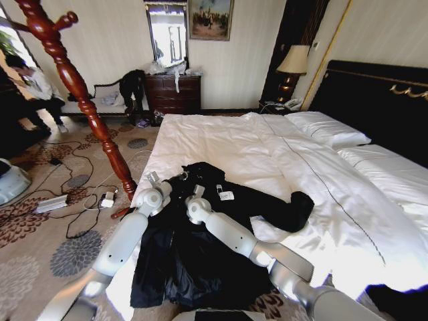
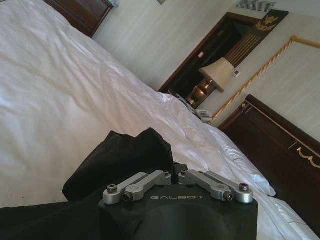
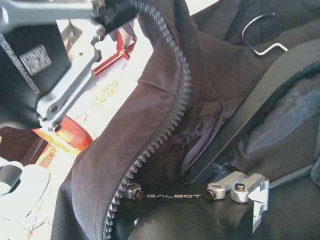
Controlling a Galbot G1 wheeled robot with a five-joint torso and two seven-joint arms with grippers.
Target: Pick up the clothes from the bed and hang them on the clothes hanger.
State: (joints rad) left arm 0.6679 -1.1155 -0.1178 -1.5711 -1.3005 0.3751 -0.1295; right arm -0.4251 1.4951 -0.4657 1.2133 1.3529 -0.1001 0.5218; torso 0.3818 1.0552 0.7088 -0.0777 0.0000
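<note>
The clothes (image 1: 194,247), a black coat with a small white tag (image 1: 226,195), lie spread on the bed (image 1: 221,144) near its foot and left edge. One sleeve (image 1: 294,210) reaches right over the white duvet. My left gripper (image 1: 157,180) is at the coat's collar end, shut on the zipper edge (image 3: 175,100) and holding it raised. It also shows close up (image 2: 173,172), with the sleeve (image 2: 120,155) beyond it. My right gripper (image 1: 198,192) is beside it, pressed into the coat's lining (image 3: 200,130). The clothes hanger (image 1: 73,83), a reddish-brown wooden stand, rises left of the bed.
Cables and a power strip (image 1: 52,202) lie on the patterned carpet by the stand's foot. A dark dresser (image 1: 172,92) and a bench stand at the far wall, and a lamp (image 1: 293,61) by the black headboard (image 1: 374,100). A thin metal hook (image 3: 260,37) lies in the coat.
</note>
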